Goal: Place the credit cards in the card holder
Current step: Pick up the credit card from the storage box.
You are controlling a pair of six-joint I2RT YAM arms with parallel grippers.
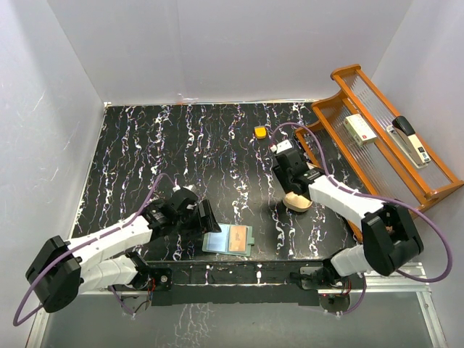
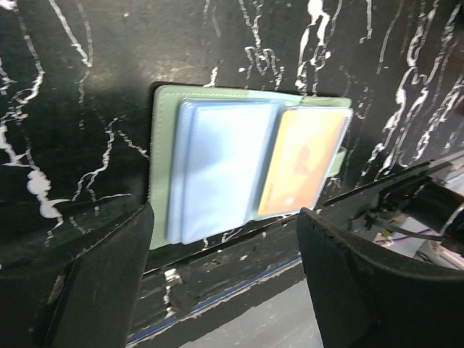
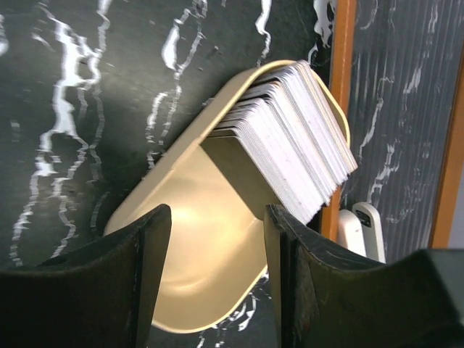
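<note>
The card holder (image 1: 228, 239) lies open near the table's front edge. In the left wrist view the card holder (image 2: 217, 167) is pale green with clear pockets, and an orange credit card (image 2: 301, 159) sits in its right pocket. My left gripper (image 1: 206, 217) (image 2: 225, 279) hovers just left of it, open and empty. A stack of credit cards (image 3: 290, 138) leans on edge in a tan oval dish (image 3: 196, 239) (image 1: 299, 204). My right gripper (image 1: 293, 190) (image 3: 217, 275) hangs over the dish, open, its fingers (image 3: 138, 275) apart with nothing between them.
A small orange block (image 1: 260, 132) lies at the back of the table. A wooden tray (image 1: 384, 138) with a stapler (image 1: 409, 139) and a small box stands at the right, its rail (image 3: 337, 87) right beside the dish.
</note>
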